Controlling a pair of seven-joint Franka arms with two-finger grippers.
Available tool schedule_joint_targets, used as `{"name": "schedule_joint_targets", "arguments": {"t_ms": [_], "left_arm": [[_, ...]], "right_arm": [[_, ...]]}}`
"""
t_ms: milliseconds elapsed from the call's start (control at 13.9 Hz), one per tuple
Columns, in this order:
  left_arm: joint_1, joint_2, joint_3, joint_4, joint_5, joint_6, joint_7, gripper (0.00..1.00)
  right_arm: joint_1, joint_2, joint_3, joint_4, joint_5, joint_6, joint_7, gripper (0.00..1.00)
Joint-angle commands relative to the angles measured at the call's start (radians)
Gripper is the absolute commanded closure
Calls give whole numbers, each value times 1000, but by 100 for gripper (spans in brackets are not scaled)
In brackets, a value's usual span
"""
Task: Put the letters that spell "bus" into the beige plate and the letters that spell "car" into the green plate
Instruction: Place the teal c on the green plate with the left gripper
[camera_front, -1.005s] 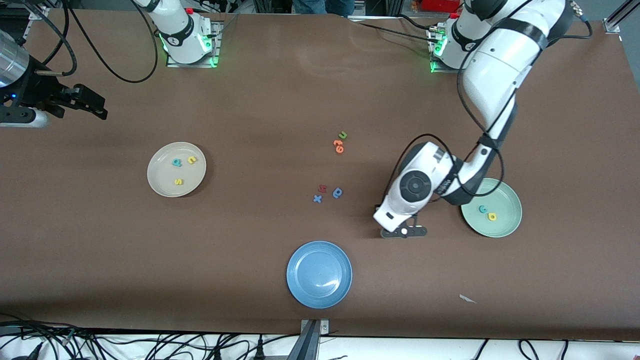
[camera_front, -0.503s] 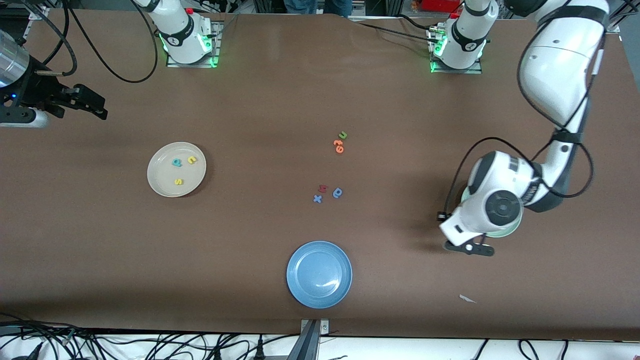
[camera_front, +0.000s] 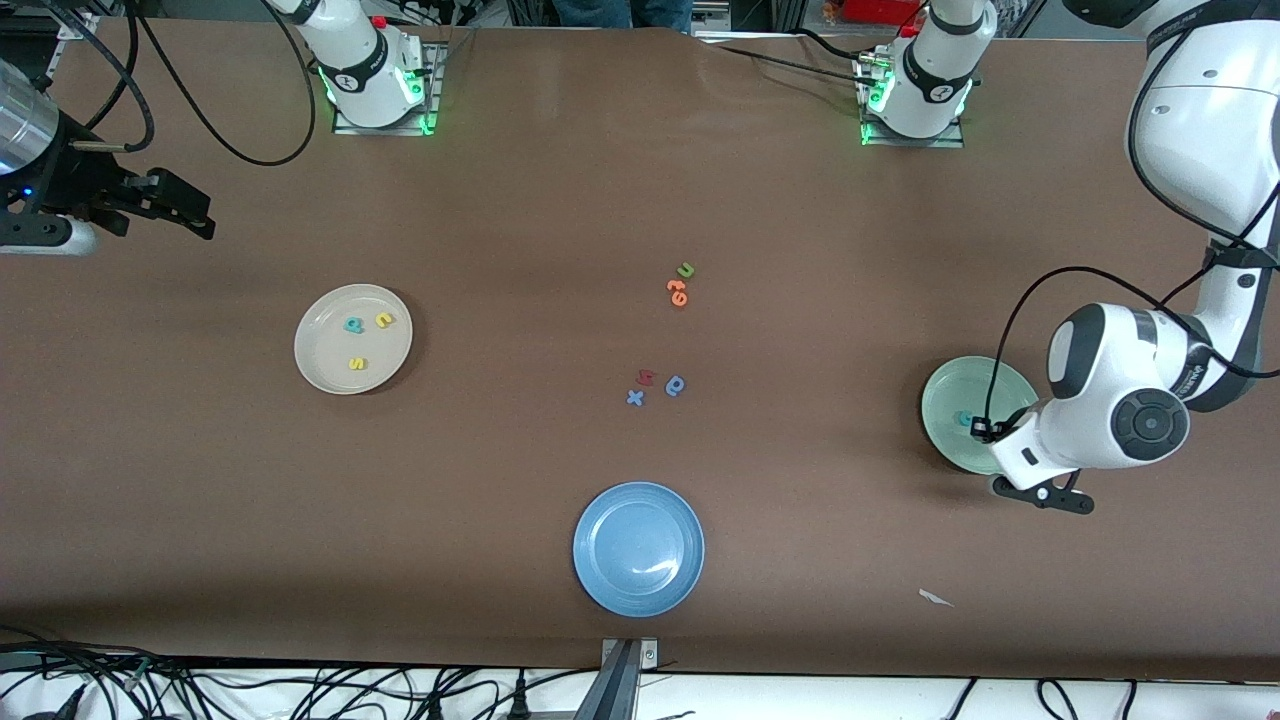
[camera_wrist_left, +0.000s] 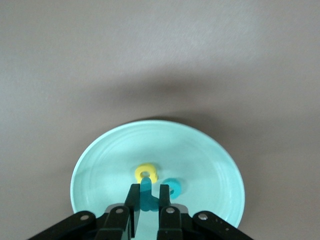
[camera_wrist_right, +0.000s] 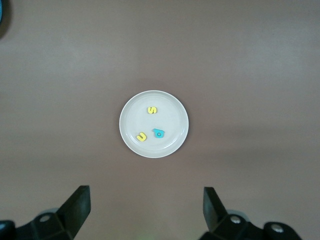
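The pale green plate (camera_front: 950, 400) (camera_wrist_left: 100, 160) lies toward the left arm's end of the table. A yellow "a" (camera_wrist_left: 146, 173) and a teal "c" (camera_front: 965, 418) (camera_wrist_left: 173, 187) rest in it. My left gripper (camera_front: 1040, 495) (camera_wrist_left: 148, 189) hangs over this plate, shut on the teal "r" (camera_wrist_left: 146, 201). The beige plate (camera_front: 325, 370) (camera_wrist_right: 175, 110) lies toward the right arm's end and holds the teal "b" (camera_front: 353, 325) (camera_wrist_right: 158, 133), yellow "u" (camera_front: 384, 320) (camera_wrist_right: 141, 136) and yellow "s" (camera_front: 357, 363) (camera_wrist_right: 152, 110). High over that end waits my right gripper (camera_front: 205, 218) (camera_wrist_right: 145, 192), open and holding nothing.
Mid-table lie a green "u" (camera_front: 685, 270), orange letters (camera_front: 677, 292), a red letter (camera_front: 645, 377), a darker blue round letter (camera_front: 676, 385) and a blue "x" (camera_front: 634, 397). A blue plate (camera_front: 638, 548) lies near the front edge. A white scrap (camera_front: 935, 597) lies nearer the camera than the green plate.
The left arm has swung from the table beside the green plate toward its own end, carrying the teal "r" over that plate. The right arm has not moved.
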Motion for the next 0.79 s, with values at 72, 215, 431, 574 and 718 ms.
{"name": "schedule_joint_targets", "arguments": {"t_ms": [72, 215, 431, 574, 718], "left_arm": [[43, -78, -11, -153, 8, 100, 17, 42], [46, -80, -11, -145, 6, 102, 35, 0], [46, -100, -11, -138, 6, 98, 34, 0], [43, -112, -11, -130, 6, 98, 31, 0], [43, -129, -12, -124, 3, 87, 23, 0]], "right_arm": [[1, -24, 6, -19, -15, 8, 8, 0], [1, -24, 6, -19, -15, 8, 8, 0], [1, -24, 6, -19, -15, 7, 8, 0], [1, -24, 6, -19, -15, 7, 8, 0], [1, -24, 6, -19, -15, 7, 8, 0]]}}
